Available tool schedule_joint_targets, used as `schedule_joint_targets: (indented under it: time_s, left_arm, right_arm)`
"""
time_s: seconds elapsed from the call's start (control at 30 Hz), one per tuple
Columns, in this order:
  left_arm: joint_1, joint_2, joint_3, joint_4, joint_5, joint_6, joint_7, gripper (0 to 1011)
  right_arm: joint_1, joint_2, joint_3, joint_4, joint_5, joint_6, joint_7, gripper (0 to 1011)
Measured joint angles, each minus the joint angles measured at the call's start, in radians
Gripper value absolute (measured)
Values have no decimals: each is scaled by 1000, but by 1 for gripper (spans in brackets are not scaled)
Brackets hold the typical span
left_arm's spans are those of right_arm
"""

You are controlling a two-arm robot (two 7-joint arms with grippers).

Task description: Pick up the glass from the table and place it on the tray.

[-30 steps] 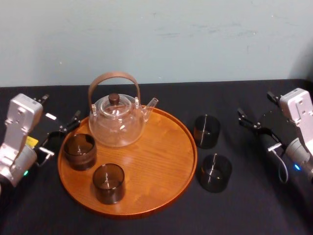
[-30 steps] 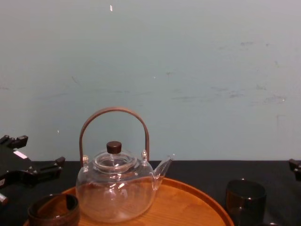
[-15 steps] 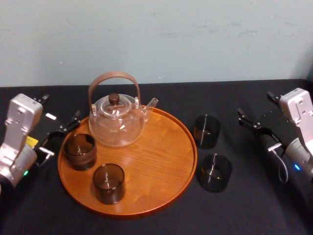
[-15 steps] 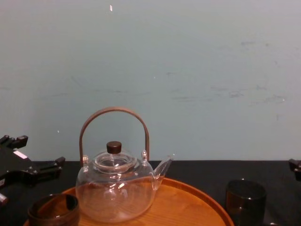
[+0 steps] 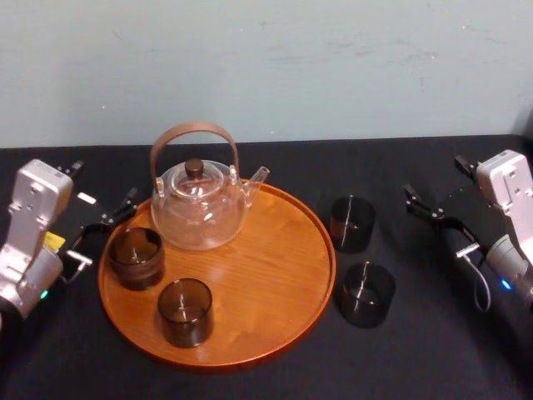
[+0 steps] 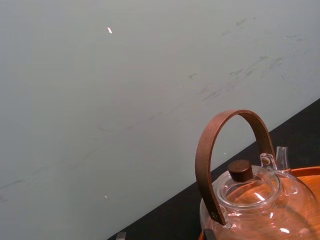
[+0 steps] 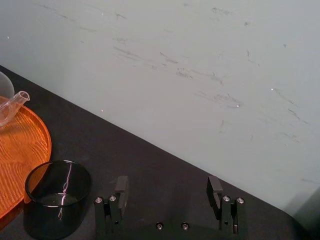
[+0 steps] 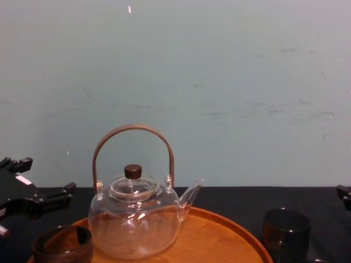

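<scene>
1. Pre-grasp: right tool (image 7: pixel 167 186) spread wide, near the far glass (image 5: pixel 351 223) on the worktop (image 5: pixel 416 358) right of the tray (image 5: pixel 266 275).
2. Idle left tool (image 5: pixel 104 229) sits left, also spread.
3. Next, I'd guess: straddle it, squeeze.

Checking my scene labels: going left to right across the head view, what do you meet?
From the left: left gripper → teapot → far glass and near glass together on the table → right gripper.

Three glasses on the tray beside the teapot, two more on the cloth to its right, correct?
No: the head view shows two glasses on the tray, not three: left glass and front glass, beside the teapot. The far glass and near glass stand on the cloth to its right.
</scene>
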Motion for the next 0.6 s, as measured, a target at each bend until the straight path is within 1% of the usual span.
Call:
schedule_joint_targets:
  time_s: [0.6]
  left_arm:
    - [0,0,0,0,0,0,0,1001]
  right_arm:
    - [0,0,1,0,0,0,1,1002]
